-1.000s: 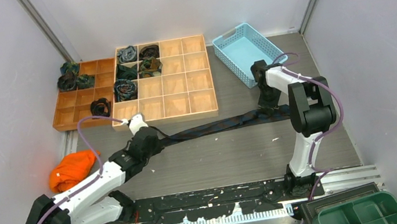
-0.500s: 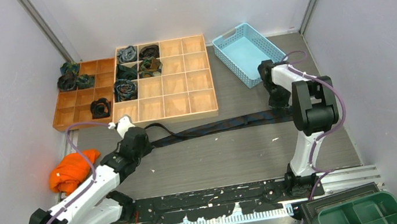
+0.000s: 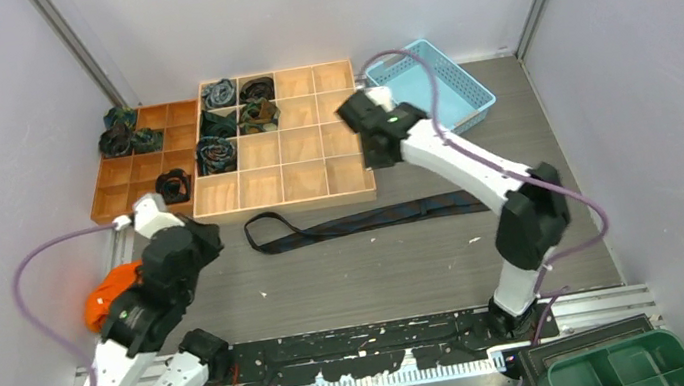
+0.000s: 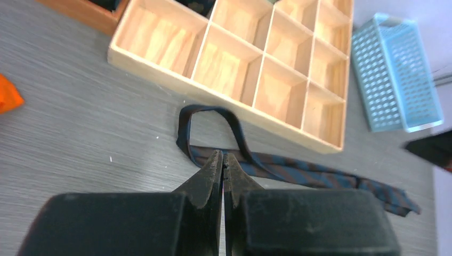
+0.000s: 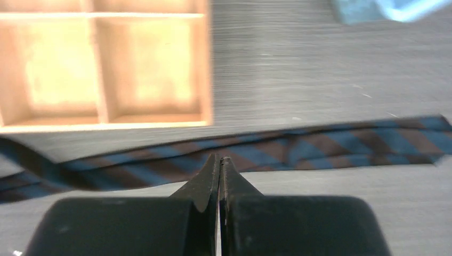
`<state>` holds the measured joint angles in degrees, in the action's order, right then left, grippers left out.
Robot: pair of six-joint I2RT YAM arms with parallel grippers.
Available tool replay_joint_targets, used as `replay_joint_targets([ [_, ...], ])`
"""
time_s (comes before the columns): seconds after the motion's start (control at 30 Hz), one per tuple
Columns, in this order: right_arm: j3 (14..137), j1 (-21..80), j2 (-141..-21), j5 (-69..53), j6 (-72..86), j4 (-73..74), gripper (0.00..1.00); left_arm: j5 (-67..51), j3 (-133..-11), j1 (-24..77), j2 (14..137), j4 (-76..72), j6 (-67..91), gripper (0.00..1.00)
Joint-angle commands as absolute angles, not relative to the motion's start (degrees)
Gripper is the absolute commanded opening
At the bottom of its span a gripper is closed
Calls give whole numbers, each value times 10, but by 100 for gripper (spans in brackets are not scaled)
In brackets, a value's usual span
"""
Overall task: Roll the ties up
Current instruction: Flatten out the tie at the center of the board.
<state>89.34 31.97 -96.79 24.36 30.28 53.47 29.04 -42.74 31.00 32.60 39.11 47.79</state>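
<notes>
The tie [image 3: 372, 218] lies on the tabletop [image 3: 380, 278] near the tray [image 3: 319, 199]; it looks limp, light and probably slippery. The left gripper [image 4: 223, 160] and right gripper [image 5: 219, 162] are closed and empty; best to pinch its wide right end

From above and behind the near edge, we are looking down across the whole bench to its far corners. On the left wrist we are peering low over the left gripper [image 4: 222, 160] toward the far right corner. On the right wrist we are facing down at close range, slightly blurred. All three views are sharing the striped tie [image 3: 372, 219] [image 4: 298, 173] [image 5: 320, 146] and the pale tray [image 3: 289, 203] [image 4: 224, 101] [image 5: 106, 127] along its near rim.
</notes>
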Motion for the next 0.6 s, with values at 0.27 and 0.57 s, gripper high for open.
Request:
replay_joint_targets([
  [0.27,1167,491,-1260,195,276,532,1,363,-576,308,245,574,456,6],
  [0.57,1224,492,-1339,234,269,528,1,373,-572,307,209,584,449,7],
])
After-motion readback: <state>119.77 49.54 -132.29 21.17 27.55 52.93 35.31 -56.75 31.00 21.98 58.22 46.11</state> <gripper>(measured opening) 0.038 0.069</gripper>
